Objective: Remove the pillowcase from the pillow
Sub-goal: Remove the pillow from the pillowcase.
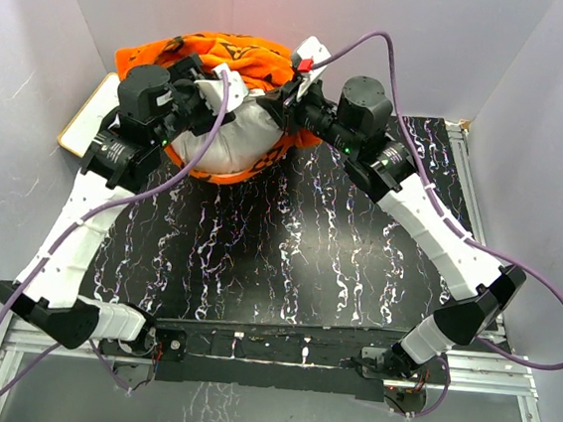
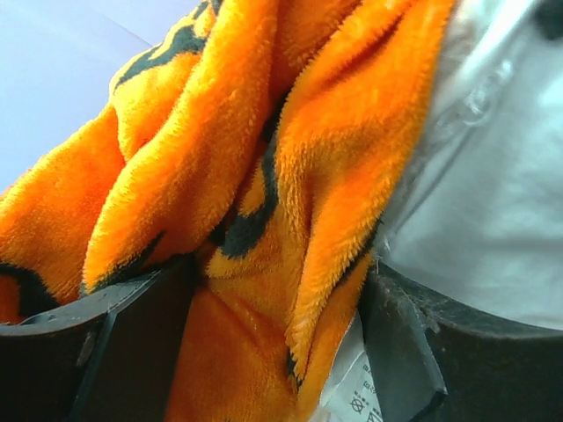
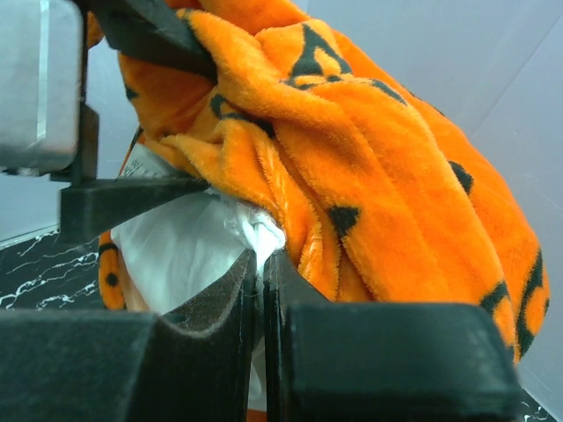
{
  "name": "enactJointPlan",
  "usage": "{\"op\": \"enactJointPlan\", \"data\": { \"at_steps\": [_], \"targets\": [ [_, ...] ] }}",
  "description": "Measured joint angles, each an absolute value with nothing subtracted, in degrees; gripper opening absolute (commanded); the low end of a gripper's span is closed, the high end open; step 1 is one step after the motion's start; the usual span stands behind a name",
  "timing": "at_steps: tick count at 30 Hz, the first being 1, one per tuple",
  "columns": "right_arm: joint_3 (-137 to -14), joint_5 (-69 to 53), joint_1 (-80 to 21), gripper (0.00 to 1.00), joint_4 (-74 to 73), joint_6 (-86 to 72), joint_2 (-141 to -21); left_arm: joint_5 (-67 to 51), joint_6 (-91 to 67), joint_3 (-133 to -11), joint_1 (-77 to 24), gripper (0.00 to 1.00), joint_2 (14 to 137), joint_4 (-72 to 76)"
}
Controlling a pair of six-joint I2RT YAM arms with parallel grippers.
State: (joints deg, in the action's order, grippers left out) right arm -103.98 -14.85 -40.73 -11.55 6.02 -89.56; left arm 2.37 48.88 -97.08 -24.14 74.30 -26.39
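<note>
Left gripper (image 2: 277,280) straddles a thick fold of the pillowcase (image 1: 227,51), jaws wide. Pressing it or not? Can't tell. The case is bunched over the far end of the pillow (image 1: 231,131), whose near face lies bare, at the back of the black marbled table (image 1: 288,252). Right gripper (image 3: 262,264) is clamped tight on a pinch of white pillow cloth. Mid-peel, I'd judge: next, left needs a firm bite to drag the cover off while right anchors. Only the overhead shows how much cover remains, and only the right wrist view shows the pinch.
</note>
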Motion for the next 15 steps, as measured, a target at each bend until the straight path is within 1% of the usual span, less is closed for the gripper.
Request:
{"op": "enactJointPlan", "data": {
  "at_steps": [3, 7, 11, 15],
  "targets": [
    [-102.96, -14.81, -40.64, 0.08, -10.79, 6.20, -89.41, 3.22, 50.24, -96.73, -23.66, 0.68, 76.07, -21.85],
    [-101.47, -14.76, -39.72, 0.08, -10.02, 6.37, -89.17, 4.47, 52.99, -92.23, -23.64, 0.66, 76.49, -11.38],
    [-101.41, -15.57, -38.09, 0.08, -10.02, 5.37, -89.17, 4.16, 57.78, -87.70, -23.64, 0.69, 76.53, -1.48],
    [-100.62, -16.58, -37.01, 0.08, -9.17, 3.86, -89.03, 4.08, 60.58, -86.15, -23.64, 0.69, 77.23, 4.03]
  ]
}}
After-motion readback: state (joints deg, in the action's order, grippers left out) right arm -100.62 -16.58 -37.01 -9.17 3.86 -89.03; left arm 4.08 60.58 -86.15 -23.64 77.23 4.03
